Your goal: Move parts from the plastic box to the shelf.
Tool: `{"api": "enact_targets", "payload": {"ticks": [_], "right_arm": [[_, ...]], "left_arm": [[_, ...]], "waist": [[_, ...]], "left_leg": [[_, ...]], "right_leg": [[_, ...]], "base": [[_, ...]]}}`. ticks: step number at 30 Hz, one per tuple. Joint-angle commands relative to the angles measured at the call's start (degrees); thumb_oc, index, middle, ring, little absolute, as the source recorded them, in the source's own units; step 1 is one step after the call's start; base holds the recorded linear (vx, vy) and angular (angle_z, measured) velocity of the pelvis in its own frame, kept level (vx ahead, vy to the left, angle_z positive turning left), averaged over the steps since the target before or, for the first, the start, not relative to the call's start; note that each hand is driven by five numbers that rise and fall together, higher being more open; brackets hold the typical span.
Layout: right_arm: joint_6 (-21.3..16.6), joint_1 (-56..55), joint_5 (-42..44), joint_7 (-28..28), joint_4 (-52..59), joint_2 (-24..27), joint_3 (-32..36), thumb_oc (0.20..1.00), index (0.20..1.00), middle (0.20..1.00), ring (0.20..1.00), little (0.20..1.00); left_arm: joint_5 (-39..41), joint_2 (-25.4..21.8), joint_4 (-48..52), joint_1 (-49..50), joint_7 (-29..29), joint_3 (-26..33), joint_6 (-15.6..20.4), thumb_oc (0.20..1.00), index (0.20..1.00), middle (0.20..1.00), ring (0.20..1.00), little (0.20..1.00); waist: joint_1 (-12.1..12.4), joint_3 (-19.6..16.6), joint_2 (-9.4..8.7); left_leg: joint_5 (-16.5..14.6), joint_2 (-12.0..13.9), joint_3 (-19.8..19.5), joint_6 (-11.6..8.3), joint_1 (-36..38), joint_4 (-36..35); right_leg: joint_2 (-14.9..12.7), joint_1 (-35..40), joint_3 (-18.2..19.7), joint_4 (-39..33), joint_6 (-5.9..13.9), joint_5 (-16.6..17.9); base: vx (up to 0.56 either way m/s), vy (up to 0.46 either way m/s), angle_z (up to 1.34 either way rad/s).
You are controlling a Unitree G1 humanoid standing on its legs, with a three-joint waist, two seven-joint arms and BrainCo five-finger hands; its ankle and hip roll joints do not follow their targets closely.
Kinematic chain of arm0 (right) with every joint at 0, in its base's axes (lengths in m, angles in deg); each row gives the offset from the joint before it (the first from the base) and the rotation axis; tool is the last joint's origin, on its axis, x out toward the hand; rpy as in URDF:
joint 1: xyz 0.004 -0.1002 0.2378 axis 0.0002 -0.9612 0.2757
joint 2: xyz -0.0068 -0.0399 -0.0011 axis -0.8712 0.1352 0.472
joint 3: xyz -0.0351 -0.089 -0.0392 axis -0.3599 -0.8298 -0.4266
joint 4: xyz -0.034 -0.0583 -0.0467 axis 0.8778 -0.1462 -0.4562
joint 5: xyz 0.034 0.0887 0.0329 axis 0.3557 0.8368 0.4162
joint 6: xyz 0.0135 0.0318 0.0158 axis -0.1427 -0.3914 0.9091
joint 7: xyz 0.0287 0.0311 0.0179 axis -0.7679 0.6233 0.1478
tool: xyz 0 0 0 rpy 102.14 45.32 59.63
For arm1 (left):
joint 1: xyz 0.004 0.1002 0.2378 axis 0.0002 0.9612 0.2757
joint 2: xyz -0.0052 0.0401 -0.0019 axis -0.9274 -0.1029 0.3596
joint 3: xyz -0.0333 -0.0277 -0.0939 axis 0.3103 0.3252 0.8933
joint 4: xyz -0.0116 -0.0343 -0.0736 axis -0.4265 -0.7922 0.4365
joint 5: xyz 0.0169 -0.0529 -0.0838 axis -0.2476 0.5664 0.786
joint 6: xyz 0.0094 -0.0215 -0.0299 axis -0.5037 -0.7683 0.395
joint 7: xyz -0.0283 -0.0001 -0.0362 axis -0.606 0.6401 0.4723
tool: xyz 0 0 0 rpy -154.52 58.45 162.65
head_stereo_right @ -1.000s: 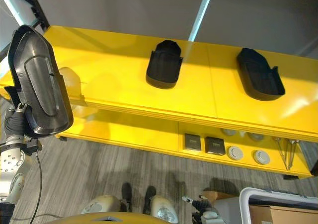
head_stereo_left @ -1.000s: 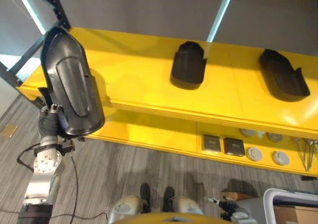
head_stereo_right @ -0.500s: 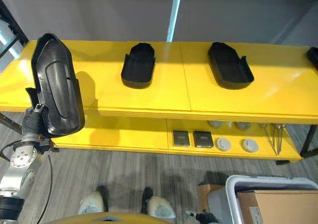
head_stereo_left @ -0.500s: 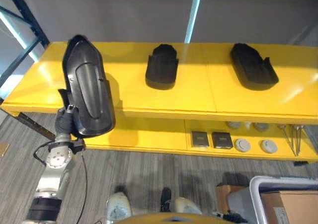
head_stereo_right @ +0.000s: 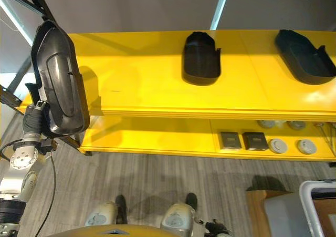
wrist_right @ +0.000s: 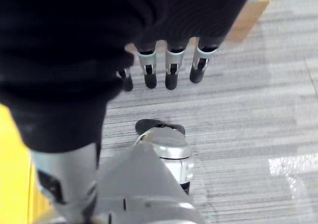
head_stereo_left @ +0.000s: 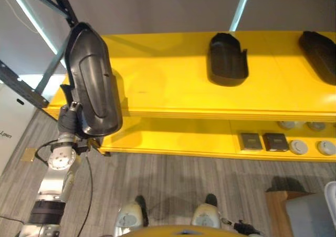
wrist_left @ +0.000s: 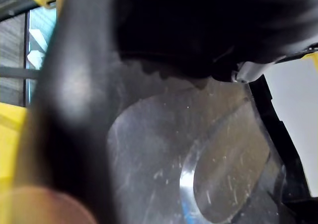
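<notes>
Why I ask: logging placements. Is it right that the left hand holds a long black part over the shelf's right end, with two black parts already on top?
Not quite: the left hand holds the long black part by the yellow shelf's left end, as the left eye view shows. Two black parts do lie on top.

A long black part is showing glossy, smooth plastic, lightly scuffed up close. The yellow shelf is gleaming with smooth paint, possibly over metal. The grey floor is looking matt and streaked.

Plain grey wall at twelve o'clock, pale light strip running up it at one o'clock, dark metal rack frame at ten o'clock, grey striped carpet floor at six o'clock, cardboard box at four o'clock
</notes>
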Motion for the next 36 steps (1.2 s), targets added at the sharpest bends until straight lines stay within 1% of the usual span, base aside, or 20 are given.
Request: {"api": "enact_targets", "payload": {"ticks": [1,2,3,4,5,6,7,8,11,12,15,18,21,23,24,25,28,30,35,36], "right_arm": [[-0.9,-1.9,1.8,0.1,3.3,1.1,-1.3,1.0,1.0,1.0,1.0,1.0],[-1.9,-1.6,-0.3,-0.8,3.5,1.1,-1.9,1.0,1.0,1.0,1.0,1.0],[-2.1,-1.5,-0.4,-0.9,3.4,1.1,-2.0,1.0,1.0,1.0,1.0,1.0],[-2.9,-0.9,-0.8,-1.2,3.0,1.1,-2.4,1.0,1.0,1.0,1.0,1.0],[-2.9,-0.3,-1.1,-1.6,3.0,1.5,-3.0,1.0,1.0,1.0,1.0,1.0],[-3.4,-0.1,-1.7,-1.7,2.4,1.5,-3.1,1.0,1.0,1.0,1.0,1.0],[-3.9,0.4,-1.1,-1.9,1.4,2.0,-3.7,1.0,1.0,1.0,1.0,1.0],[-4.1,0.6,-0.4,-1.8,0.9,2.3,-4.0,1.0,1.0,1.0,1.0,1.0],[-4.0,0.7,0.3,-1.6,1.0,2.7,-4.1,1.0,1.0,1.0,1.0,1.0],[-2.7,0.3,0.2,-1.2,2.2,3.1,-3.9,1.0,1.0,1.0,1.0,1.0],[-1.3,-1.0,0.1,-1.0,3.2,3.3,-3.0,1.0,1.0,1.0,1.0,1.0],[-1.1,-1.9,0.3,-0.8,3.2,3.0,-2.4,1.0,1.0,1.0,1.0,1.0],[-0.5,-2.8,-0.4,-1.2,3.1,2.8,-2.0,1.0,1.0,1.0,1.0,1.0],[-0.4,-3.5,-3.2,-2.2,2.9,2.8,-2.5,1.0,1.0,1.0,1.0,1.0],[-0.5,-3.8,-3.7,-2.3,3.0,3.0,-2.8,1.0,1.0,1.0,1.0,1.0],[0.0,-4.4,-4.3,-2.8,3.2,3.6,-3.5,1.0,1.0,1.0,1.0,1.0],[0.6,-4.8,-5.2,-3.8,3.4,4.8,-4.1,1.0,1.0,1.0,1.0,1.0],[1.2,-5.0,-6.4,-4.8,3.5,5.9,-4.7,1.0,1.0,1.0,1.0,1.0],[0.8,-4.9,-8.3,-7.0,2.3,8.4,-5.7,1.0,1.0,1.0,1.0,1.0],[0.6,-4.8,-8.5,-7.3,2.1,8.6,-5.8,1.0,1.0,1.0,1.0,1.0]], "left_arm": [[-1.9,-1.6,5.9,0.9,0.8,4.3,4.3,0.2,0.2,0.2,0.2,0.2],[-1.0,-2.7,5.3,1.6,0.2,5.0,5.6,0.2,0.2,0.2,0.2,0.2],[-0.9,-2.8,5.2,1.6,0.1,5.1,5.6,0.2,0.2,0.2,0.2,0.2],[0.1,-3.2,5.4,1.8,-0.6,5.3,5.9,0.2,0.2,0.2,0.2,0.2],[0.5,-2.8,6.3,1.4,-0.7,6.0,4.6,0.2,0.2,0.2,0.2,0.2],[0.1,-2.6,6.3,1.2,-1.1,5.8,4.2,0.2,0.2,0.2,0.2,0.2],[-0.1,-2.3,6.3,0.6,-1.2,5.2,3.3,0.2,0.2,0.2,0.2,0.2],[-0.2,-1.8,5.9,0.1,-1.2,4.2,2.9,0.2,0.2,0.2,0.2,0.2],[-0.5,-1.7,6.0,-0.2,-1.2,3.2,2.2,0.2,0.2,0.2,0.2,0.2],[-2.6,-1.2,6.3,-0.2,-0.8,2.6,1.1,0.2,0.2,0.2,0.2,0.2],[-5.7,-1.7,6.3,0.3,0.3,2.6,1.2,0.2,0.2,0.2,0.2,0.2],[-7.8,-2.8,6.6,0.4,1.6,3.0,0.7,0.2,0.2,0.2,0.2,0.2],[-11.5,-5.4,6.3,-1.7,2.0,3.3,-1.1,0.2,0.2,0.2,0.2,0.2],[-12.9,-9.1,4.2,-5.2,1.8,2.9,-4.0,0.2,0.2,0.2,0.2,0.2],[-12.5,-10.4,2.7,-6.9,1.8,2.4,-5.4,0.2,0.2,0.2,0.2,0.2],[-12.0,-13.0,-0.7,-10.8,0.7,0.7,-7.9,0.2,0.2,0.2,0.2,0.2],[-13.6,-16.4,-6.8,-16.2,-0.8,-1.3,-10.4,0.2,0.2,0.2,0.2,0.2],[-12.0,-19.7,-15.0,-21.8,-0.9,-3.4,-12.2,0.2,0.2,0.2,0.2,0.2],[-6.4,-22.7,-31.8,-33.5,-2.4,-8.8,-15.3,0.2,0.2,0.2,0.2,0.2],[-6.1,-22.7,-33.3,-34.8,-2.6,-9.4,-16.1,0.2,0.2,0.2,0.2,0.2]], "waist": [[-0.1,-1.7,1.1],[-0.2,-1.2,0.66],[-0.2,-1.2,0.58],[-0.1,-0.9,0.0],[0.3,-1.1,-0.39],[0.6,-1.2,-0.77],[0.8,-1.6,-1.04],[0.7,-1.9,-1.45],[0.7,-2.3,-1.81],[0.8,-2.9,-2.13],[0.1,-3.6,-2.05],[-0.3,-4.1,-1.87],[-1.5,-4.7,-1.38],[-2.9,-5.3,-0.99],[-3.4,-5.5,-0.86],[-4.7,-5.5,-0.64],[-6.3,-5.8,-0.2],[-7.9,-5.8,0.28],[-10.9,-4.9,0.99],[-11.2,-4.7,1.03]], "left_leg": [[4.8,0.4,-3.8,0.75,-0.2,-6.9],[4.2,-0.4,-1.8,1.19,1.0,-8.3],[4.1,-0.4,-1.5,1.17,1.1,-8.4],[3.6,-0.5,-0.6,1.04,1.5,-8.7],[3.7,-0.5,0.2,0.95,1.2,-8.8],[3.5,-0.5,-0.2,1.21,1.1,-8.6],[3.8,0.3,-0.1,0.64,0.9,-8.3],[4.4,1.1,-0.7,0.15,0.2,-7.8],[5.2,1.9,-0.9,-0.38,-0.4,-7.5],[5.8,3.1,-0.6,-1.07,0.2,-8.4],[6.4,4.0,-0.4,-1.77,1.6,-10.0],[6.7,4.6,0.0,-2.14,2.2,-10.8],[7.1,5.0,0.7,-2.48,2.9,-11.7],[7.2,5.3,1.5,-2.58,3.4,-12.1],[7.2,5.4,1.8,-2.61,3.5,-12.0],[7.1,5.6,2.2,-2.69,3.8,-11.8],[7.3,6.0,3.0,-2.81,3.5,-11.5],[7.3,6.2,3.8,-2.88,3.2,-11.1],[6.6,6.9,5.4,-2.76,2.3,-9.2],[6.5,7.0,5.6,-2.74,2.1,-8.9]], "right_leg": [[-1.3,-0.5,-0.6,14.9,5.96,-7.6],[0.4,-2.9,-1.6,13.9,6.57,-5.6],[0.7,-3.1,-1.8,13.3,6.62,-5.5],[1.7,-3.9,-2.9,9.8,7.0,-4.6],[3.1,-2.6,-4.5,5.0,7.05,-6.1],[3.0,-2.6,-4.8,4.1,7.06,-5.1],[4.5,-1.4,-4.8,2.2,6.83,-6.9],[6.0,-0.6,-4.2,0.8,6.74,-7.6],[6.9,-0.1,-4.1,-0.4,6.49,-7.8],[7.5,1.6,-5.1,-2.2,6.19,-8.3],[8.3,3.0,-5.3,-3.5,5.92,-8.7],[8.6,3.5,-5.7,-3.9,5.83,-8.9],[8.9,3.7,-5.5,-4.1,5.82,-9.2],[9.1,3.5,-5.0,-3.9,5.91,-9.5],[9.2,3.4,-4.7,-3.8,5.96,-9.6],[9.1,3.2,-4.1,-3.2,6.13,-10.0],[9.2,2.2,-3.2,-2.5,6.22,-10.1],[9.2,1.2,-2.2,-1.7,6.19,-10.3],[9.1,-0.8,-0.3,0.2,6.0,-11.2],[9.1,-1.1,-0.1,0.5,5.96,-11.2]], "base": [[0.06,0.229,-0.33],[0.02,0.093,-0.43],[0.02,0.017,-0.63],[0.02,-0.129,-0.46],[0.03,-0.175,-0.46],[0.04,-0.219,-0.35],[0.06,-0.216,-0.15],[0.05,-0.173,0.02],[0.07,-0.139,0.12],[0.14,-0.182,0.04],[0.13,-0.104,-0.03],[0.08,-0.049,-0.04],[0.1,-0.017,0.06],[0.1,0.015,0.0],[0.12,0.025,-0.1],[0.09,0.028,-0.12],[0.07,0.041,-0.18],[0.06,0.049,-0.23],[0.03,0.045,-0.24],[0.01,0.035,-0.17]]}}
